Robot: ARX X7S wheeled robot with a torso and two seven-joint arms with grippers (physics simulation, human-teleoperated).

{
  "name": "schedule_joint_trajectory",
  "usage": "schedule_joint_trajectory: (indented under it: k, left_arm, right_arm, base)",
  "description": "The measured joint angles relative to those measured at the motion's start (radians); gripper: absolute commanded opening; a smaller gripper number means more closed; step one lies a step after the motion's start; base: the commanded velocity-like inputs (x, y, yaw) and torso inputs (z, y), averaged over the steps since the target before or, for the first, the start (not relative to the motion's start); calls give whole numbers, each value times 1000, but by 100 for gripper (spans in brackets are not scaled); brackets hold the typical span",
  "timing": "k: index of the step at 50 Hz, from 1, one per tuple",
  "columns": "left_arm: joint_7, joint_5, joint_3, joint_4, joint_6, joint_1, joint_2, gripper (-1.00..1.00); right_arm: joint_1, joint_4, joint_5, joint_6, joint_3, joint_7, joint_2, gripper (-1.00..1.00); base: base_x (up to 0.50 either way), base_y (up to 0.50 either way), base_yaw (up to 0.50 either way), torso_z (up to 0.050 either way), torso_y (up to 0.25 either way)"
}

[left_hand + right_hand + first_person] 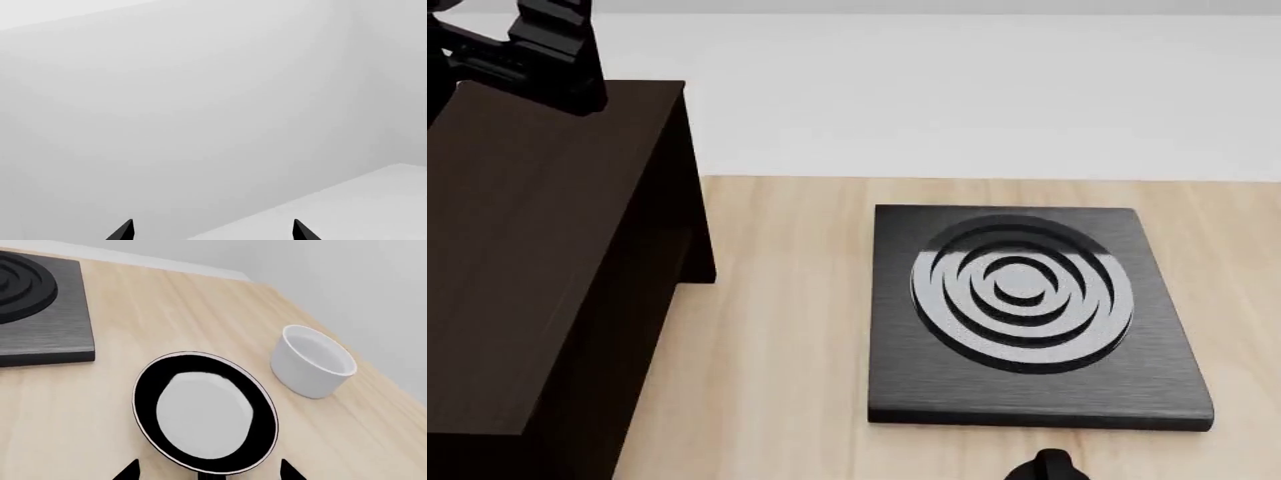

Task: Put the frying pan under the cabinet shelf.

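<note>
frying pan (205, 412) flat on table, rigid, glossy, likely slippery | I'd grip its handle, mostly hidden | right gripper (208, 474) jaws wide, empty | left gripper (213, 232) jaws wide, empty

A simulated kitchen: a pale wood counter (774, 330) carries a black burner plate (1028, 400); a frying pan (203, 415); a white bowl (310, 362); a dark wood cabinet (534, 270).

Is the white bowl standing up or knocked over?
Standing up. The white bowl sits on the table with its open rim facing upward.
</note>
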Motion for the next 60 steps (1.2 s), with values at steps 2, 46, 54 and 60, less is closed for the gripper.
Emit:
schedule_joint_trajectory:
  k: [2, 46, 54, 60]
  left_arm:
    - [-1, 0, 0, 0, 0, 0, 0, 100]
    - [-7, -8, 15, -9, 12, -2, 0, 100]
    - [-9, -9, 18, -10, 13, -3, -1, 100]
    - [-11, -9, 21, -12, 14, -4, 0, 100]
  right_arm:
    - [-1, 3, 0, -1, -2, 0, -2, 100]
    - [-28, 216, -24, -130, 2, -42, -34, 100]
    - [-22, 302, -35, -185, -6, -66, -31, 100]
    - [-19, 367, -43, -227, -10, -83, -31, 100]
  base:
    - [0, 0, 0, 0, 0]
    - [0, 0, 0, 0, 0]
    - [0, 0, 0, 0, 0]
    - [0, 0, 0, 0, 0]
